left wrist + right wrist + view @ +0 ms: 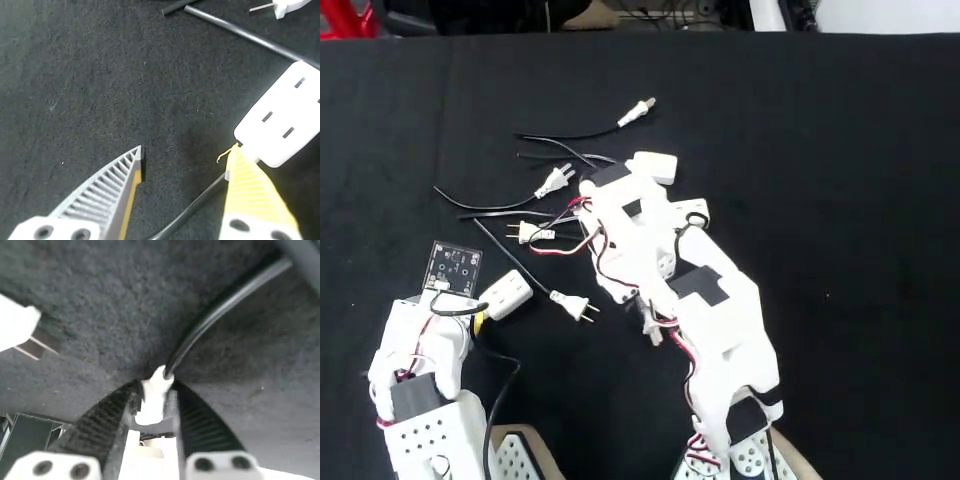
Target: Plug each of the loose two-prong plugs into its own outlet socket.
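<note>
A white outlet block (505, 293) lies at the front left of the black table; in the left wrist view the outlet block (280, 120) shows three slots. My left gripper (187, 152) is open, and its yellow fingertip (235, 155) touches the block's corner. In the right wrist view my right gripper (154, 390) is shut on a small white plug (152, 402), whose black cord (220, 310) runs away over the cloth. Loose white two-prong plugs (530, 233) lie at the back (638, 110), in the middle (555, 180), beside the right arm and near the block (575, 305).
The right arm (650, 260) reaches from the front centre to the mid table and covers part of the cords. Thin black cords (480, 207) cross left of it. Another plug (15, 327) lies beside the right gripper. The table's right half is bare black cloth.
</note>
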